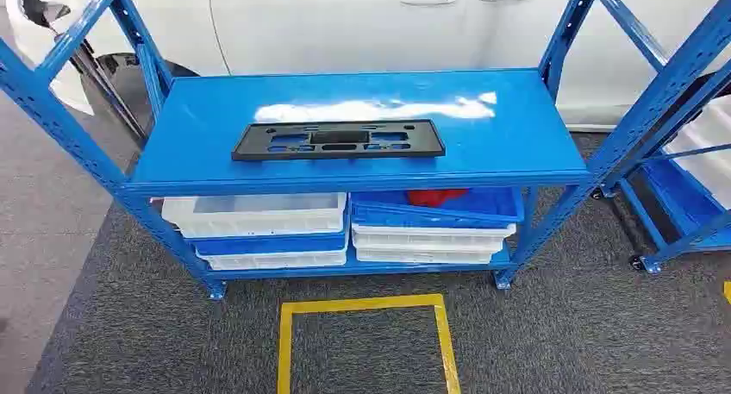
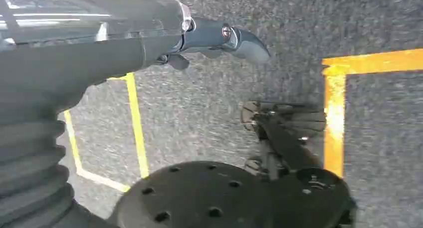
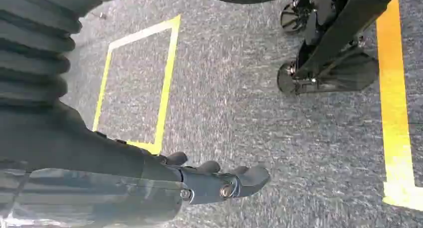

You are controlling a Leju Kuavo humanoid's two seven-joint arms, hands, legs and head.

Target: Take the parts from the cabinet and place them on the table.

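A flat black plastic part [image 1: 338, 140], long with several cut-outs, lies on the top shelf of the blue cabinet [image 1: 517, 157], near its front edge. My left hand [image 2: 219, 41] hangs above the grey carpet, fingers straight and holding nothing. My right hand [image 3: 219, 180] also hangs over the carpet, its fingers spread slightly and empty. Both hands are far from the part.
White bins [image 1: 254, 213] and blue bins [image 1: 435, 206] fill the lower shelf; one blue bin holds something red [image 1: 435, 197]. A white car [image 1: 345, 23] stands behind the cabinet. A second blue rack [image 1: 681, 178] stands at right. Yellow tape squares [image 1: 362, 306] mark the carpet.
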